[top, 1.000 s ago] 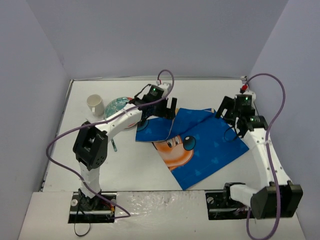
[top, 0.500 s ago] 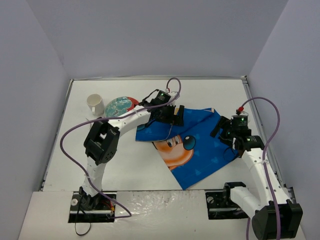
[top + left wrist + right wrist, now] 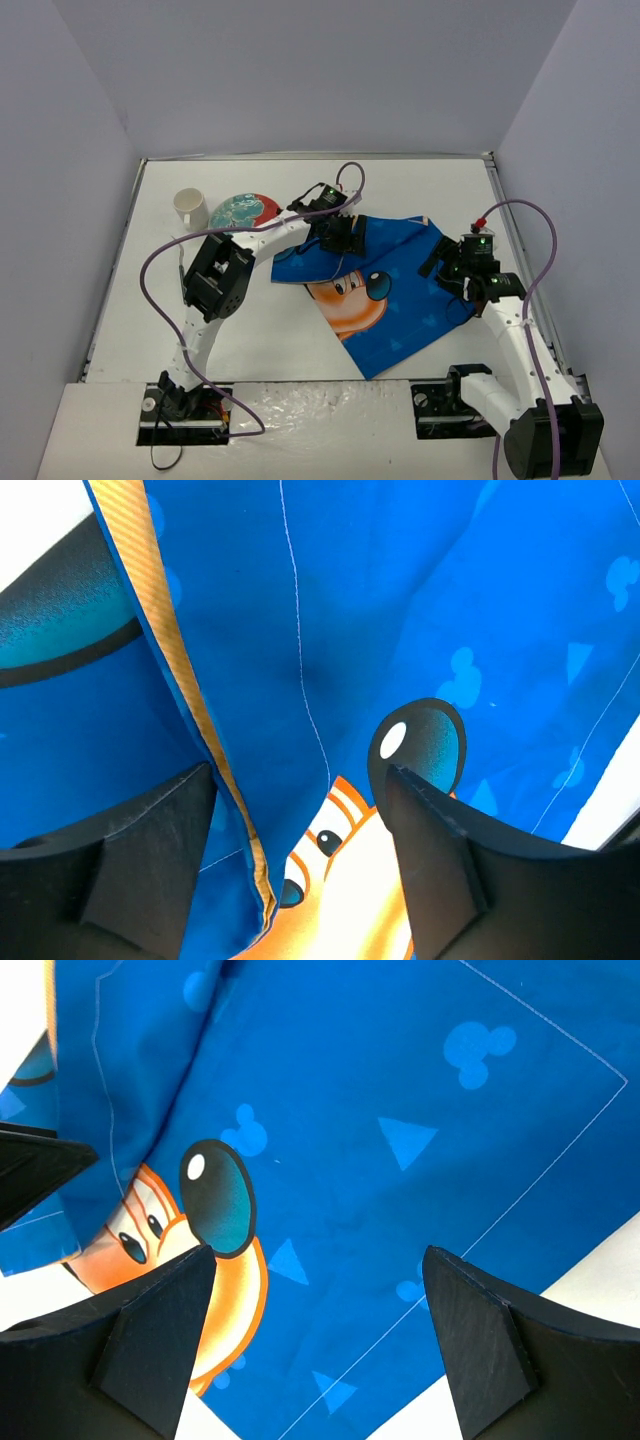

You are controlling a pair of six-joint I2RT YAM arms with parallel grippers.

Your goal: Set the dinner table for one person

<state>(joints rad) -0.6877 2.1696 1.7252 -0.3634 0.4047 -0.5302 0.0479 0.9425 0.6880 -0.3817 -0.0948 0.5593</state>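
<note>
The blue cartoon-mouse placemat (image 3: 400, 295) lies askew on the white dinner table (image 3: 270, 340), with its upper-left part folded over. My left gripper (image 3: 340, 238) is open and empty just above that fold. In the left wrist view the open gripper (image 3: 300, 880) straddles the flap's orange edge (image 3: 175, 650) and the mouse face. My right gripper (image 3: 452, 268) is open and empty over the placemat's right side. In the right wrist view it (image 3: 320, 1350) hovers over flat blue cloth (image 3: 400, 1160) near the mat's edge.
A white cup (image 3: 191, 208) and a patterned plate with a red rim (image 3: 245, 211) stand at the back left. Pale lavender walls enclose the table. Purple cables loop over both arms.
My left gripper has moved right and nearer, onto the placemat's folded part. My right gripper has come from the back right corner to over the mat's right side.
</note>
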